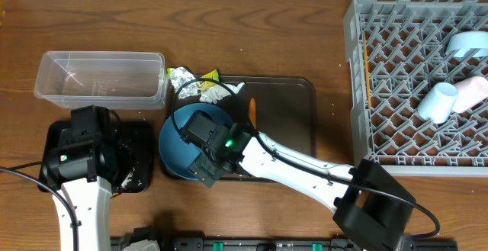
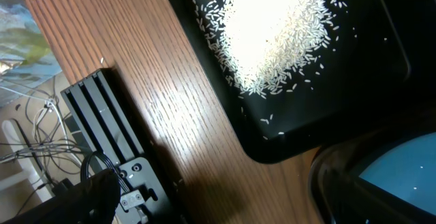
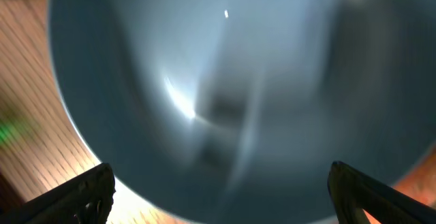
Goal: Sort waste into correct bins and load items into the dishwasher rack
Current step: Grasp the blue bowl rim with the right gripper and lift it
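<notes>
Right pincer [image 3: 219, 176] spread wide, just above dark-blue bowl [image 1: 171, 146]. Best: pinch bowl rim tight, lift slow, carry to rack [image 1: 357, 75].

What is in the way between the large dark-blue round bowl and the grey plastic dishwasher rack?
Only low things: the dark brown serving tray, with a small orange carrot on it, lies between the dark-blue bowl and the grey rack. Nothing tall shows on that path.
</notes>
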Available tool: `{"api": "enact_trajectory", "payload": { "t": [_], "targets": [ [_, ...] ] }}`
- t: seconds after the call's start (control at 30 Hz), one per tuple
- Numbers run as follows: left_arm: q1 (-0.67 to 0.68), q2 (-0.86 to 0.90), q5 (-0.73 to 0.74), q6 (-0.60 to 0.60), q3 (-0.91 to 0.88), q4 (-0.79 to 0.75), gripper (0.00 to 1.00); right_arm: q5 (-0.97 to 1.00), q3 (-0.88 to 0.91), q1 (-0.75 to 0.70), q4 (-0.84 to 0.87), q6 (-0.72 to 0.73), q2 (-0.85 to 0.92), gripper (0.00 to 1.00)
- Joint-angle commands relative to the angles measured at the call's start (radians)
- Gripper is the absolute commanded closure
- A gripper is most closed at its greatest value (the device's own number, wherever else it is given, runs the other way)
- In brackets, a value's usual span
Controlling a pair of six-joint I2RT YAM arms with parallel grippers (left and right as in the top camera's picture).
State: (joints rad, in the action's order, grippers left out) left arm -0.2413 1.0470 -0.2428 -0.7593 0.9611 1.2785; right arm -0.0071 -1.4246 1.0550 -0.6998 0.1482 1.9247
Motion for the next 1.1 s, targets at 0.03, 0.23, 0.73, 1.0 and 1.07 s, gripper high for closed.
{"api": "enact_trajectory", "payload": {
  "t": [0.03, 0.23, 0.73, 1.0, 1.07],
  "targets": [
    [-0.005, -0.002, -0.012, -0.009, 0.011, 0.004, 0.02, -0.026, -0.003, 0.003, 0.024, -0.007, 0.003, 0.01],
    [-0.005, -0.002, -0.012, -0.009, 0.011, 0.004, 0.02, -0.050, -0.003, 0.003, 0.013, -0.008, 0.004, 0.01],
    [-0.005, -0.002, -0.012, -0.009, 0.011, 0.004, 0.02, -0.102, -0.003, 0.052, 0.090, -0.080, 0.063, 0.07],
    [-0.005, -0.002, -0.011, -0.009, 0.011, 0.004, 0.02, -0.065, -0.003, 0.106, 0.109, -0.113, 0.097, 0.10],
    [-0.005, -0.002, -0.012, -0.009, 0.011, 0.004, 0.02, -0.052, -0.003, 0.112, 0.108, -0.113, 0.098, 0.10]
  ]
}}
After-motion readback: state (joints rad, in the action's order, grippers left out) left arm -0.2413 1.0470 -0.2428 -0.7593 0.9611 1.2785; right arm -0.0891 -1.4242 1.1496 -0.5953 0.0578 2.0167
